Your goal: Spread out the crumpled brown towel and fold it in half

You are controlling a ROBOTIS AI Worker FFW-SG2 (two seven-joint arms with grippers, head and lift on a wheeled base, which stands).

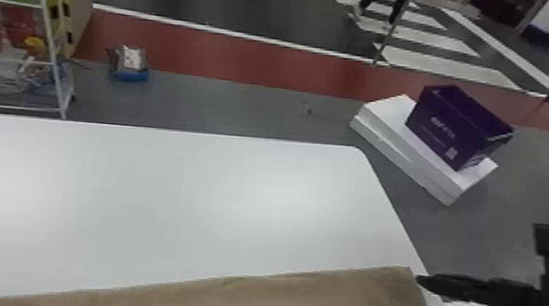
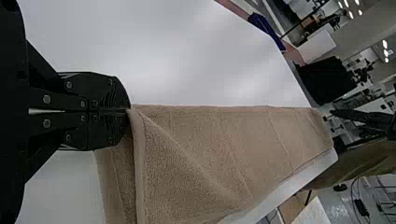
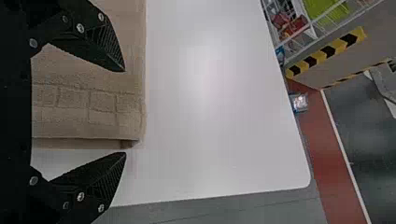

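In the head view the brown towel (image 1: pixel 323 299) lies along the near part of the white table, and my right gripper (image 1: pixel 420 281) is just right of its far right corner. The left wrist view has my left gripper (image 2: pixel 128 110) closed on a corner of the towel (image 2: pixel 205 149), which has a diagonal crease running away from the fingertips. In the right wrist view my right gripper (image 3: pixel 125 112) is spread wide around the towel's end (image 3: pixel 93 102), one finger over the cloth and the other past its edge, not gripping it.
The white table (image 1: pixel 167 193) extends beyond the towel. On the floor past its right edge, a purple box (image 1: pixel 458 127) rests on a white box (image 1: pixel 396 141). A wire rack (image 1: pixel 52 53) stands behind at the left, near a small blue-based item (image 1: pixel 130 66).
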